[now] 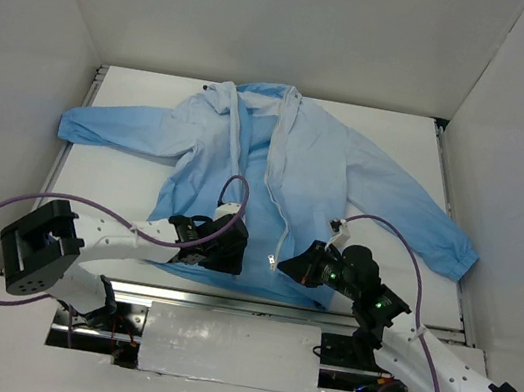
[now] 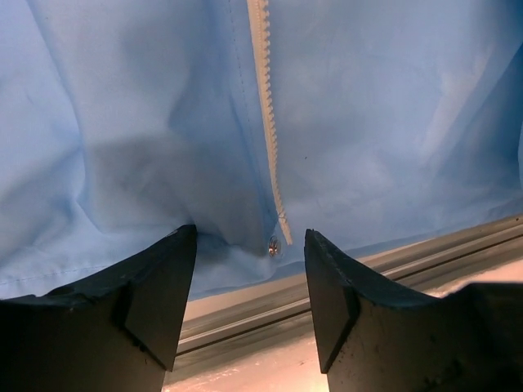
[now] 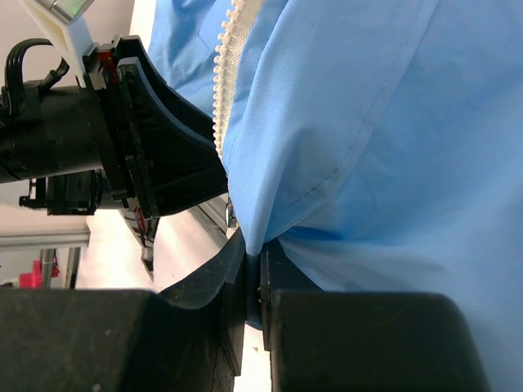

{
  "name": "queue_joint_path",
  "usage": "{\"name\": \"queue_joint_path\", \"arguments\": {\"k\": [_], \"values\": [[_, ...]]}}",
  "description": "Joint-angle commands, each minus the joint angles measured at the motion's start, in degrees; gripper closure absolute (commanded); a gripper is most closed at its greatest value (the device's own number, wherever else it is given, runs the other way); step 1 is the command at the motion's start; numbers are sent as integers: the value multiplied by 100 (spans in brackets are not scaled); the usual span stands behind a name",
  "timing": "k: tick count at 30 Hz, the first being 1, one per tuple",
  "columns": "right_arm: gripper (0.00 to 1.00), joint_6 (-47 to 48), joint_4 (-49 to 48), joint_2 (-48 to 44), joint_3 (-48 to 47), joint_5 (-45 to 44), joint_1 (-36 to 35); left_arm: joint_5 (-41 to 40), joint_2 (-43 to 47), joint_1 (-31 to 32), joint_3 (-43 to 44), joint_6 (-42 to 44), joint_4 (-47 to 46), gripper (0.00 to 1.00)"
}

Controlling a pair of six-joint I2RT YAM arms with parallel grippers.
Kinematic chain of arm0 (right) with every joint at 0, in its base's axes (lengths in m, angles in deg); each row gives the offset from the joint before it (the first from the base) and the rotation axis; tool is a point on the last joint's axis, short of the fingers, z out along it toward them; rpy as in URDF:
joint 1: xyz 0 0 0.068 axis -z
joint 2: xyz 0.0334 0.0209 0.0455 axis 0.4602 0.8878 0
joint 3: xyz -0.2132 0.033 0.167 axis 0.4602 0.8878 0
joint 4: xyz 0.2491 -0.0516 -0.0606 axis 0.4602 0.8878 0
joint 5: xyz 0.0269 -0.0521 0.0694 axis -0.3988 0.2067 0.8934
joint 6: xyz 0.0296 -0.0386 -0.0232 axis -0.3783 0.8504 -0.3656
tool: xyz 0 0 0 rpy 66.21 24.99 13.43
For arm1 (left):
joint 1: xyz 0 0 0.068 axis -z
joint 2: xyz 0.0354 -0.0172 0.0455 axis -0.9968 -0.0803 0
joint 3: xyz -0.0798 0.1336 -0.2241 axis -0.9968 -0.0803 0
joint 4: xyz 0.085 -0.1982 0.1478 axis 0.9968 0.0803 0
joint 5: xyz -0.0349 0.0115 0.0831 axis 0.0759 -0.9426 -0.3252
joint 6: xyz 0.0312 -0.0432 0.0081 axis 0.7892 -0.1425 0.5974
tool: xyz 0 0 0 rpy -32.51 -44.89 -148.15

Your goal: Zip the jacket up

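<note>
The light-blue jacket [image 1: 315, 180] lies spread on the table, front up, its white zipper strip [image 1: 275, 183] running from the collar to the hem. My left gripper [image 1: 228, 249] is open at the hem, left of the zipper's lower end; in the left wrist view its fingers [image 2: 159, 294] frame the hem, with the zipper strip [image 2: 266, 114] and small metal end piece between them. My right gripper [image 1: 303, 264] is shut on the jacket's bottom hem [image 3: 261, 237] right of the zipper, with fabric pinched between the jaws.
White walls enclose the table on three sides. A metal rail [image 1: 223, 303] runs along the near edge just below the hem. The sleeves reach out to the left [image 1: 101, 127] and right [image 1: 437, 237]. The left gripper's body [image 3: 131, 139] is close beside my right one.
</note>
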Motion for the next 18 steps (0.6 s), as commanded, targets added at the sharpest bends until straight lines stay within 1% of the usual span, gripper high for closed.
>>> {"name": "queue_joint_path", "arguments": {"k": [1,5,10,13,14,15,18], "values": [[100,28,-222,-19,-93,28,-23,139,149,7,31,-64,0,33],[100,28,-231,-2,-93,19,-15,280,114,25,4,-90,-71,37],[100,1,-248,16,-84,36,-15,183,-176,60,75,-99,18,38],[100,27,-178,-10,-101,10,-15,219,-343,60,31,-99,-79,44],[100,28,-143,-19,-102,-7,-32,210,-430,69,22,-99,-123,53],[100,28,-143,-28,-102,-8,-23,210,-474,69,22,-99,-132,56],[100,36,-125,-20,-102,-8,-15,210,-633,69,57,-73,-159,57]]}}
